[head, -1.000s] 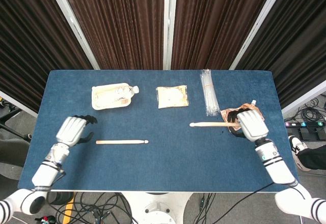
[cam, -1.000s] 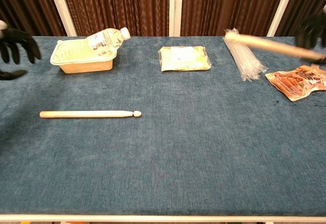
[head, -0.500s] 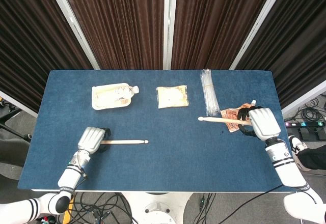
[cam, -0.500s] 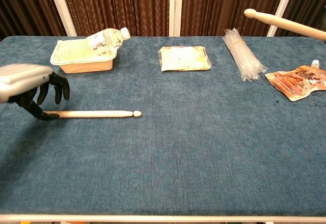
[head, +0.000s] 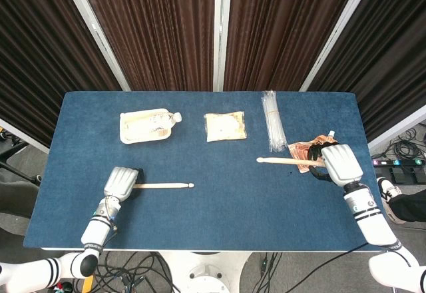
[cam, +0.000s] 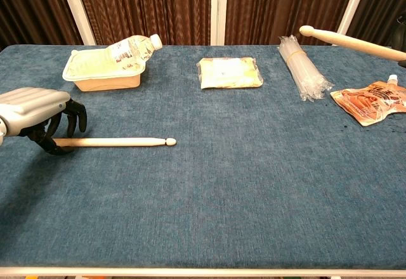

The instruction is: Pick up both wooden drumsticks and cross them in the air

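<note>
Wooden sticks: two drumsticks in all; one [cam: 113, 142] lay flat on the surface toward 8 o'clock, its tip pointing to the middle, the other [cam: 352, 42] was up in the air at about 3 o'clock.
Left hand: the left hand [head: 122, 182] sat over the butt end of the lying stick, fingers [cam: 75, 115] curled down around it; whether they had closed tight I could not tell.
Right hand: the right hand [head: 339, 162] had its fingers wrapped on the butt of the raised stick, tip aimed inward.
Step in hand: to my eye, the left-side pickup.
Doing it well: I judged the fingers needed to close fully under the round shaft before any lift, since it could roll away on the cloth; a straight upward lift keeping the stick level seemed safest, then swing its tip toward the centre.
Blue surface: one cloth-covered surface [head: 219, 206].
Other things counted: one tray [cam: 101, 74] with one bottle [cam: 133, 47] at 10 o'clock, one pale packet [cam: 229, 72] at 12, one bundle of clear tubes [cam: 303, 68] and one orange pouch [cam: 373, 101] near 2.
</note>
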Robot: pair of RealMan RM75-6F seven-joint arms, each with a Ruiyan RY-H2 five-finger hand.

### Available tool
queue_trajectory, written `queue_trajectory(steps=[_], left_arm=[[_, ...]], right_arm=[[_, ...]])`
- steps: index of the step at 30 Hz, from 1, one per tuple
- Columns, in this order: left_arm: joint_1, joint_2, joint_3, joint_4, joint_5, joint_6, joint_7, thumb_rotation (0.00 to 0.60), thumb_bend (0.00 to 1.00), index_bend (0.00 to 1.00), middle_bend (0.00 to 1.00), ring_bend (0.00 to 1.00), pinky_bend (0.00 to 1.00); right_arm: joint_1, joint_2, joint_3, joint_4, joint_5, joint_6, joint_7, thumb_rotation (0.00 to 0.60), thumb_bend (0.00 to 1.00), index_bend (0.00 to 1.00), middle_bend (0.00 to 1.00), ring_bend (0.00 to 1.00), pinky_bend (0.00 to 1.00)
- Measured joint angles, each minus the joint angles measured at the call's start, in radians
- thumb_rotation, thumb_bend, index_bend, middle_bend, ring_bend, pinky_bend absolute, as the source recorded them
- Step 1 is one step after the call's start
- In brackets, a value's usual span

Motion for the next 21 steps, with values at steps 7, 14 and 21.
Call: queue_trajectory(steps=[7, 14, 21], left_arm=[[-0.012, -0.008, 0.005, 0.015, -0.014, -0.011, 0.013, 0.6, 0.32, 0.47, 0.51, 0.6, 0.65], [-0.017, -0.012, 0.009, 0.024, -0.025, -0.018, 0.006, 0.6, 0.37, 0.51, 0.53, 0.6, 0.65], [-0.015, -0.018, 0.009, 0.037, 0.018, -0.008, -0.058, 0.6, 0.46, 0.62, 0.62, 0.64, 0.69]], right_arm=[[0.002, -0.009, -0.01, 0.008, -0.003, -0.007, -0.001, 0.6, 0.88, 0.63, 0.59, 0.45, 0.47], [0.001, -0.015, -0.017, 0.016, -0.005, -0.012, 0.002, 0.6, 0.88, 0.63, 0.59, 0.45, 0.47], [-0.007, -0.021, -0.026, 0.023, 0.0, -0.01, 0.003, 0.6, 0.88, 0.63, 0.59, 0.45, 0.47]])
